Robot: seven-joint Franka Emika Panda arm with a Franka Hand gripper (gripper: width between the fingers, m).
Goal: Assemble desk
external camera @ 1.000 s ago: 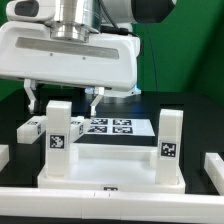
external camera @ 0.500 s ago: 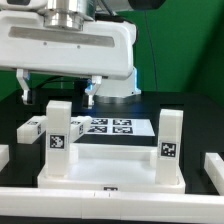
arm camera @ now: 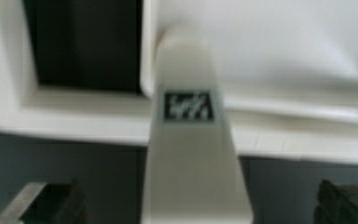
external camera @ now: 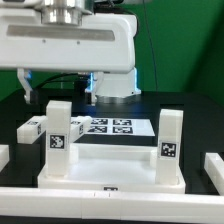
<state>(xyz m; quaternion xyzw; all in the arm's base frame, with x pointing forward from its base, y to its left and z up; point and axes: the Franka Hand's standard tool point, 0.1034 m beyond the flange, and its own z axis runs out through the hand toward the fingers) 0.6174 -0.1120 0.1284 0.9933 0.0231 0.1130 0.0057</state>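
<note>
The desk's white tabletop lies upside down with its raised rim up. Two square white legs stand upright in its near corners, one on the exterior view's left and one on the right. A loose leg lies on the table further left. My gripper hangs open just above the left upright leg, its fingers spread wider than the leg. In the wrist view that tagged leg runs between the open gripper without touching the fingers. The tabletop lies beyond it.
The marker board lies flat behind the tabletop. White parts lie at the right edge and the left edge. A white bar runs along the front. A green backdrop stands behind the arm.
The gripper has risen off the left upright leg and drifted slightly left, its fingers now higher above the leg top. The legs and tabletop have not moved.
</note>
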